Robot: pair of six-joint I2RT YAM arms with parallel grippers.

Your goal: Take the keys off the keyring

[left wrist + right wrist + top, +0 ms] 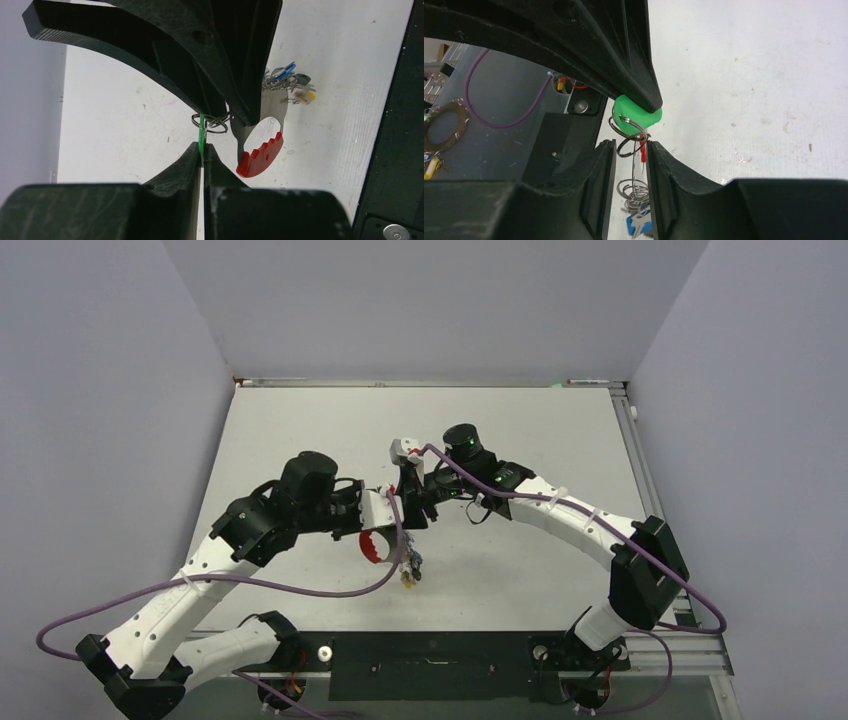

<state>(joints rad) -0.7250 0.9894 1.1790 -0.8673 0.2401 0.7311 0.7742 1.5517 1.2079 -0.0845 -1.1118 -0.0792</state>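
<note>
The keyring [257,157] [374,546], a grey crescent with a red arc, hangs above the table between both arms. A bunch of keys [290,82] with blue, black and yellow heads dangles from it [410,568]. My left gripper [202,146] is shut on a green tag [201,131] linked to the keyring by small wire rings. My right gripper [631,145] has its jaws narrow around the keyring's thin edge [642,150] and a wire ring. The green tag [634,112] sits just beyond them. A blue key [636,225] shows below.
A black rail [430,652] runs along the table's near edge between the arm bases. A purple cable [300,585] loops off the left arm. Grey walls close in the table [560,570] on three sides. Off the table lies a metal ring [444,125].
</note>
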